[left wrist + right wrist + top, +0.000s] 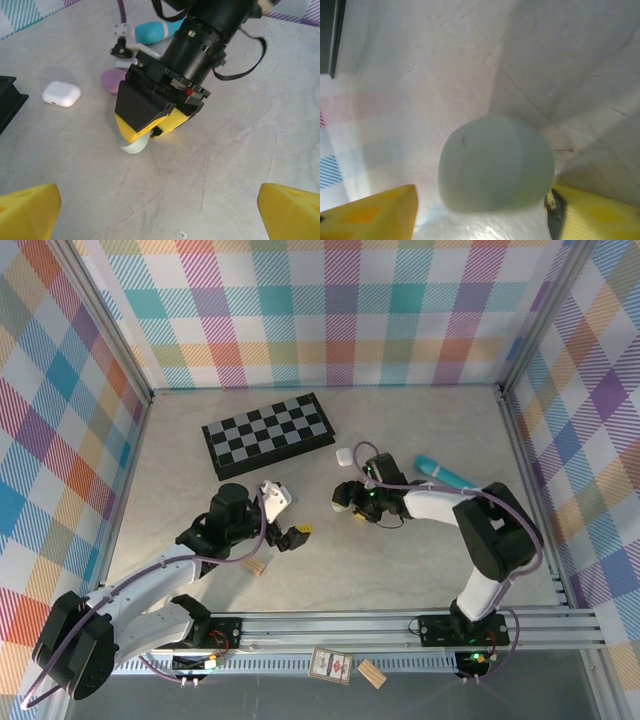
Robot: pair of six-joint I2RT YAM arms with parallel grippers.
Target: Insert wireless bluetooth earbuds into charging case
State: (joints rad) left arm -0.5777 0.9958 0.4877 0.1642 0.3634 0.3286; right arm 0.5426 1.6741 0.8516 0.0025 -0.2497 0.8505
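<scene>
Seemingly positioning the case (pixel 495 170), right gripper (pixel 482 212) astride it, jaws apart, left gripper (pixel 159 212) spread wide, empty; next likely calls for opening lid, fetching a bud

Left pincer (pixel 160 212) raised, fingers (pixel 27 210) far apart; right pincer (pixel 150 129) nose-down, jaws apparently apart, elbow bent.

Lighting: bright, even, from above; soft shadows on table (pixel 400 560). Top view: sharp. Right wrist view: heavily blurred, pale green case (pixel 495 170) out of focus, glare along bottom edge.
</scene>
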